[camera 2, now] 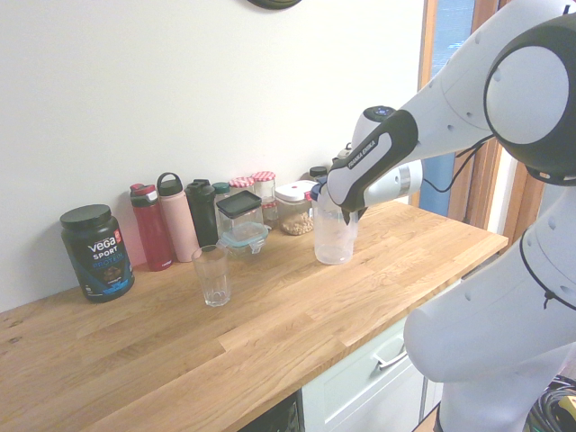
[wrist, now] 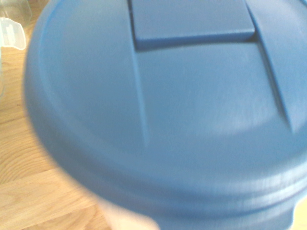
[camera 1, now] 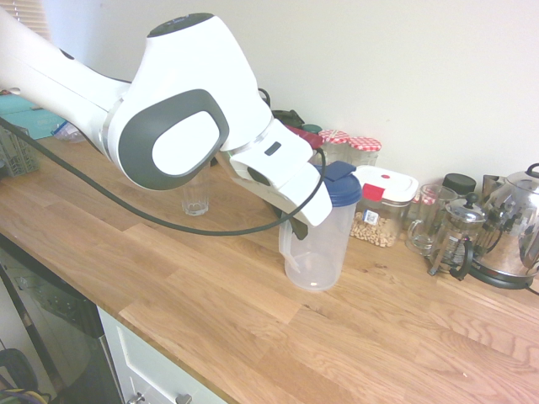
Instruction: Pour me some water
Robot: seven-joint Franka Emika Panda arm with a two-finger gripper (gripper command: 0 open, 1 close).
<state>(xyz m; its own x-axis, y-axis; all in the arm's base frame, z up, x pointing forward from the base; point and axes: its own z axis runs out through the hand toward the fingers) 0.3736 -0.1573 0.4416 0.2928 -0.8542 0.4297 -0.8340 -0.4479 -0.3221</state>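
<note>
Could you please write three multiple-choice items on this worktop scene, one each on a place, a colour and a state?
1. Where does the empty ribbed drinking glass stand?
A. alone, in front of the row of bottles
B. inside the clear plastic jug
C. on the kettle

2. What colour is the lid of the clear plastic jug?
A. red
B. blue
C. green

3. How does the jug stand?
A. on its side
B. lifted and tipped
C. upright on the wooden worktop

Answers: 1 A, it stands apart, nearer the counter edge; 2 B, the wrist view fills with blue; 3 C, its base rests on the wood.
</note>
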